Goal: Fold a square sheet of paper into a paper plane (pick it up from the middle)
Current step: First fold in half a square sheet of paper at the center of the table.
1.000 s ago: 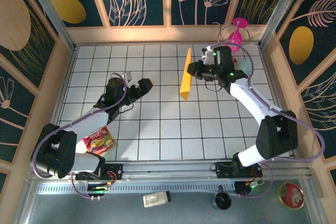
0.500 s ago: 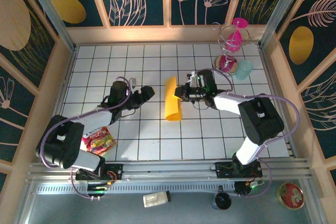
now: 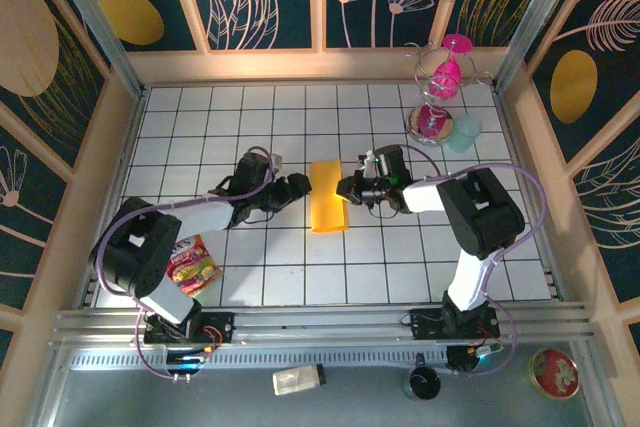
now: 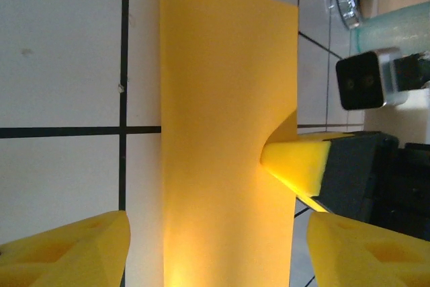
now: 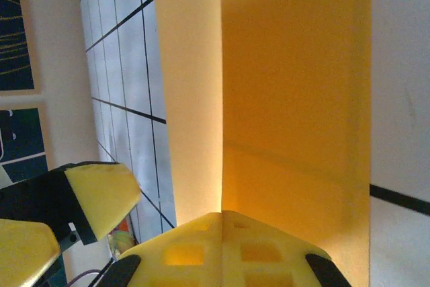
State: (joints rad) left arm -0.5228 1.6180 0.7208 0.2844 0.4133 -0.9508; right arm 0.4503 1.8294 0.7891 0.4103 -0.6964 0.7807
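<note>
1 sheet (image 5: 295,99) edge inside right pincer (image 5: 222,218)

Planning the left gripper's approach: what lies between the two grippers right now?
The folded sheet of paper, pinched by the right gripper; the left gripper faces it, open, as the top view shows.

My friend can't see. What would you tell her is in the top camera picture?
Two robot arms meet at a folded orange-yellow paper in the middle of a white tiled table. The right fingers are shut on its right edge; the left fingers are open at its left edge. A snack packet lies by the left arm.
</note>
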